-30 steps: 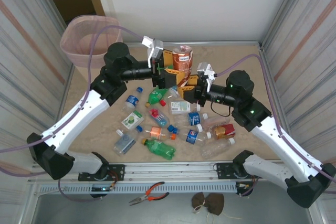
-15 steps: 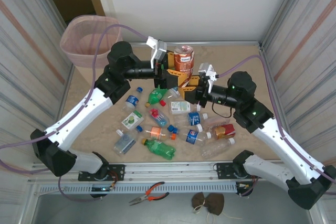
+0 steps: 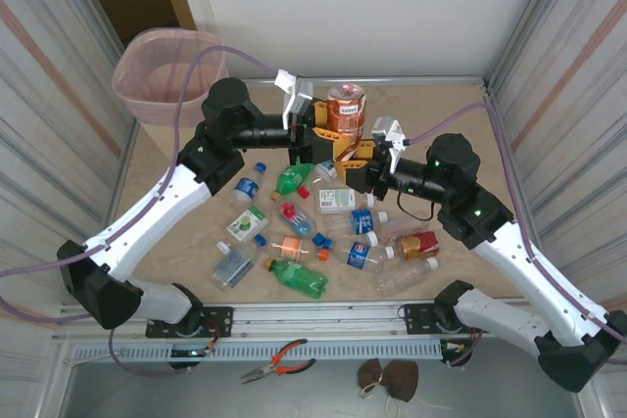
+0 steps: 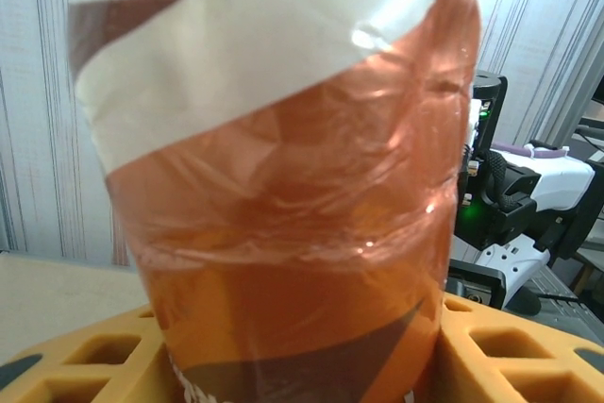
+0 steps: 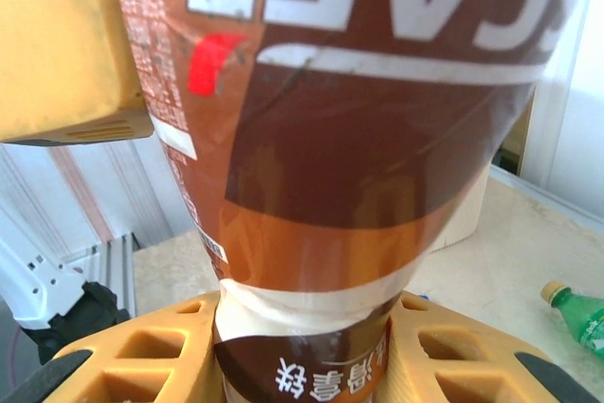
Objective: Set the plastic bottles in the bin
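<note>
At the back of the table, both arms are on the same catch: the left gripper and the right gripper are each pressed onto one brown-and-orange bottle, held up off the tabletop. From above, its round end faces the camera, so the long axis runs close to vertical. On the left wrist camera it stands upright between the yellow pads, with a white band of label across the top. On the right wrist camera it sits between that gripper's own pads, and the label lettering reads upside down. Which end carries the cap, I cannot tell. Off in the far left corner stands the bin, with its pink liner folded over the rim. Down inside I see pink liner, and I cannot make out any contents. The held bottle is to the right of the bin and well apart from it. In front of the grippers the other plastic bottles lie on their sides in a loose spread, pointing every which way. A green bottle lies nearest the front edge, its long axis slanting across the table.
</note>
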Action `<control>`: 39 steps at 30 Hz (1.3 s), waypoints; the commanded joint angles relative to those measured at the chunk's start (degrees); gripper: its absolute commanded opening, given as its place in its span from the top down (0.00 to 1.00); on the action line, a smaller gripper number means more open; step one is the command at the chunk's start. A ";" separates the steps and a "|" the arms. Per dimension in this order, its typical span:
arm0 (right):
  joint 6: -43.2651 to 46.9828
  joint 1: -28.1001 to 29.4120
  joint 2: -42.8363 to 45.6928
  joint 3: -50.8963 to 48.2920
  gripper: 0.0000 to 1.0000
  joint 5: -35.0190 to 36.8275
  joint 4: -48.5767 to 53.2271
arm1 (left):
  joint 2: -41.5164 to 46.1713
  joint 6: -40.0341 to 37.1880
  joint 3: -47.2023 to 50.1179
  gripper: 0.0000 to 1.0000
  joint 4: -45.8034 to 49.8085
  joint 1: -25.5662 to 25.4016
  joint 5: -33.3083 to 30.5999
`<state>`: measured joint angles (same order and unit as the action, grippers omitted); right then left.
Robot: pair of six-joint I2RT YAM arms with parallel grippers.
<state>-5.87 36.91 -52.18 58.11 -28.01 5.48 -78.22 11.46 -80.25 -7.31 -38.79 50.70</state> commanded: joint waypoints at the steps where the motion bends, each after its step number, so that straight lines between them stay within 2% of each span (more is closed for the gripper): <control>1: 1.24 0.39 1.68 2.38 0.63 4.04 1.47 | 1.22 -4.19 -0.69 0.46 2.34 -0.33 -3.86; 3: 1.56 0.42 2.43 2.54 0.41 5.20 3.07 | 1.40 -5.48 -1.36 0.46 4.65 0.45 -5.99; 5: 1.88 0.40 3.53 2.28 0.27 6.54 4.50 | 1.40 -5.91 -2.27 0.46 6.99 1.89 -7.48; 9: 2.26 0.43 5.92 0.80 0.18 11.76 5.79 | 2.26 -8.17 -4.21 0.46 13.93 5.63 -11.99; 13: 2.53 0.41 7.77 -0.19 0.15 16.13 6.99 | 2.72 -11.25 -7.51 0.45 22.80 11.40 -16.52; 17: 2.08 0.28 8.74 -1.40 0.11 19.66 7.01 | 2.10 -10.71 -12.14 0.45 31.10 20.60 -21.03; 23: 1.83 0.20 8.24 -1.61 0.12 19.19 6.52 | 0.67 -11.22 -17.24 0.46 36.33 34.13 -23.85; 29: 1.61 -0.06 6.08 -1.17 0.12 16.72 5.15 | -4.82 -16.35 -23.90 0.46 44.48 43.80 -30.89; 34: 1.76 -0.08 3.86 0.66 0.13 15.21 6.46 | -11.14 -19.76 -26.36 0.46 47.24 45.75 -37.03; 39: 1.78 -0.12 2.80 0.76 0.14 15.44 7.83 | -18.15 -21.57 -30.30 0.46 48.09 45.95 -38.80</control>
<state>-3.99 37.10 -49.39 56.88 -11.81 12.58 -93.95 -7.22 -107.13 38.09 7.07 14.55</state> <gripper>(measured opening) 0.861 0.542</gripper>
